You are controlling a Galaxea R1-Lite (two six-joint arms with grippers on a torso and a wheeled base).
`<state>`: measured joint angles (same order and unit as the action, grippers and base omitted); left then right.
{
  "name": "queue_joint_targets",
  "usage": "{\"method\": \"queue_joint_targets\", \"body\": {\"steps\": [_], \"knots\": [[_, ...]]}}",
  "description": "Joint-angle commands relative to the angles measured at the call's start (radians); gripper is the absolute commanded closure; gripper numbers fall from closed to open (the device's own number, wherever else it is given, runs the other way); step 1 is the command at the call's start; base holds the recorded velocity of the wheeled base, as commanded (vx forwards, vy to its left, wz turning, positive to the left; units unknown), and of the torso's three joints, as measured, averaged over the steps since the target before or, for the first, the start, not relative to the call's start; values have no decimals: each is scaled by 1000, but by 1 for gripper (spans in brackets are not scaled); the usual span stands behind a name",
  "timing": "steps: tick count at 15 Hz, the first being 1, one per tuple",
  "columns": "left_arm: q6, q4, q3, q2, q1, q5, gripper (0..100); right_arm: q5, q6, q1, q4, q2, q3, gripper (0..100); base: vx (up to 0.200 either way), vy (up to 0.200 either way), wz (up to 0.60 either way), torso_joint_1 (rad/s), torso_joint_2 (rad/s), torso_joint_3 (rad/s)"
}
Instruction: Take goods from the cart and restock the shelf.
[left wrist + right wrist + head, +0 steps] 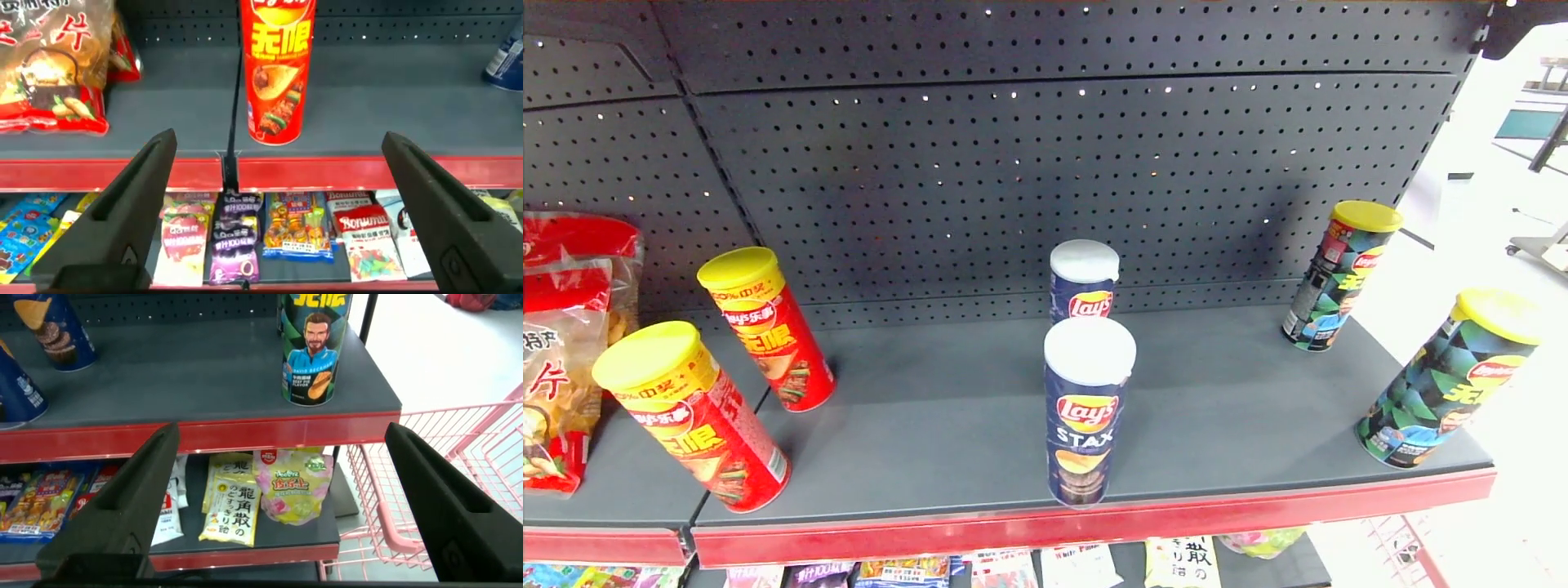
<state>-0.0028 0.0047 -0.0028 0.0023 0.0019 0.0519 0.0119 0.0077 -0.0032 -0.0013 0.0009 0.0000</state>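
Left end effector (278,143): fingers spread wide, nothing between them, touching nothing. It sits in front of the shelf's red front lip (1094,523).
Right end effector (282,431): likewise fully open and empty, in front of the lip near the shelf's right end.
Cart (458,482): pink wire, low down, to the right of the shelf.
Lower tier: small packets (1078,565) in a row under the lip.
Shelf (931,425), front row, all upright: near red can (690,416) left, near blue can (1086,408) centre at the lip, near green can (1450,380) at the right corner.
Back row: far red can (768,327), far blue can (1082,282), far green can (1339,278), each behind its match.
Snack bags (564,343) on the far left.
Pegboard (1013,180) behind everything.
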Motion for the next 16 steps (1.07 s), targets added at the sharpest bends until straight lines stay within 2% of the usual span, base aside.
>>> {"method": "queue_joint_targets", "body": {"steps": [1,9,14,16], "knots": [[0,0,0,2,0,0,0,0,0,0,0,-1,0,0,0,0,0,115,-246,-139],[-2,0,0,2,0,-3,0,0,0,0,0,-1,0,0,0,0,0,28,-67,-31],[-2,0,1,4,0,-3,0,0,0,0,0,-1,0,0,0,0,600,3,0,2],[-2,0,0,4,0,-3,0,0,0,0,0,-1,0,0,0,0,0,0,0,0]]}}
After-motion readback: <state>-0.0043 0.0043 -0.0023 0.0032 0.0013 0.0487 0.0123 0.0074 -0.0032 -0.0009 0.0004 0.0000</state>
